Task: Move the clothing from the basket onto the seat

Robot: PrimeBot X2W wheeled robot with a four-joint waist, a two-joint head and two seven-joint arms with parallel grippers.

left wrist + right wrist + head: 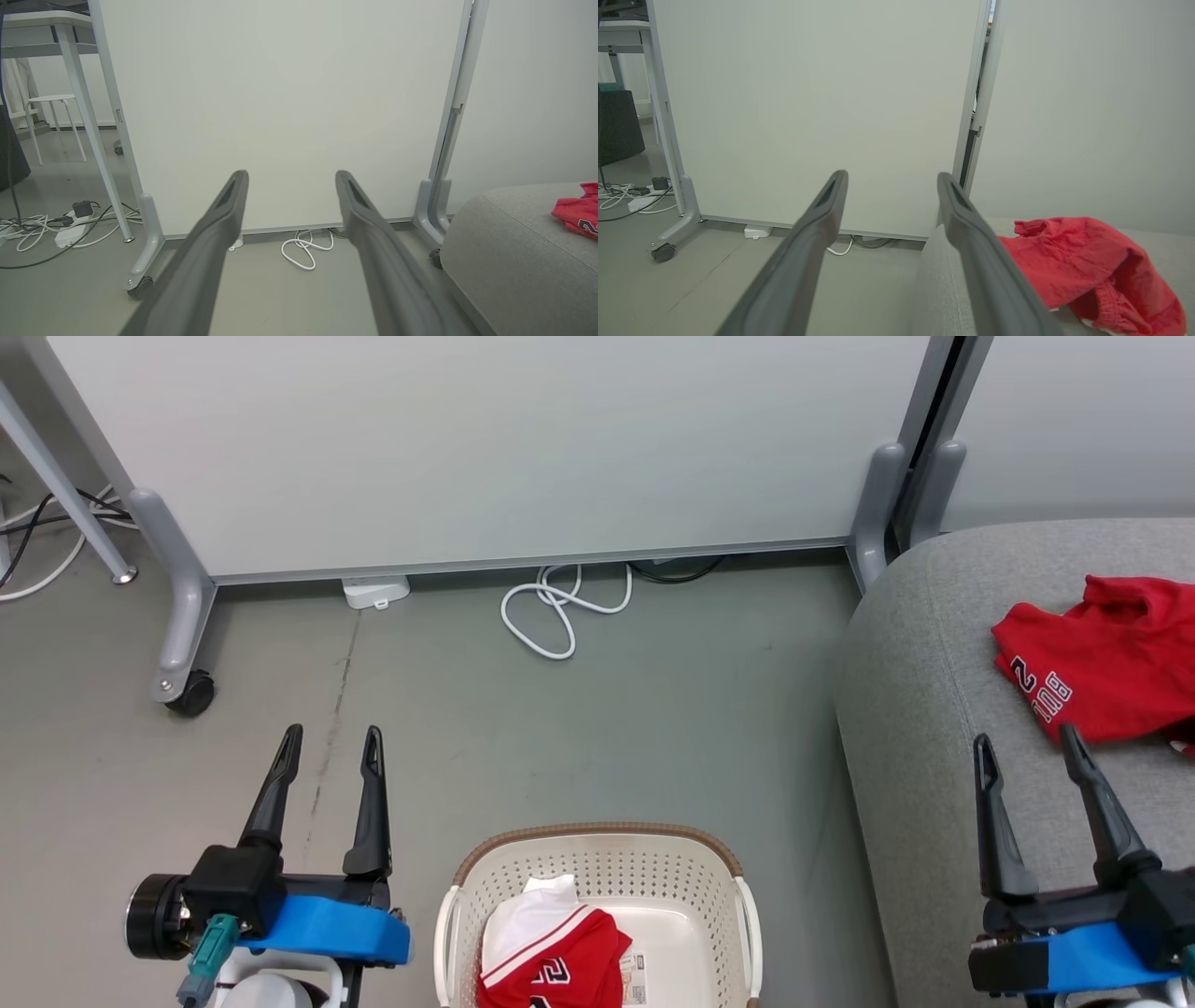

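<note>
Grey floor [653,728], jersey [560,959] numbered 2 in basket [597,832], red garment [1111,653] on seat [915,756], left claw [333,735] wide, right claw [1024,737] wide

White looped cable [558,604] on grey floor [672,728] below wheeled partition [485,448]

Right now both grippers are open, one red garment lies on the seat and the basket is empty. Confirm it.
Wrong on the basket: the head view shows a red-and-white garment in it. The left gripper and right gripper are open, and one red garment lies on the seat.
</note>
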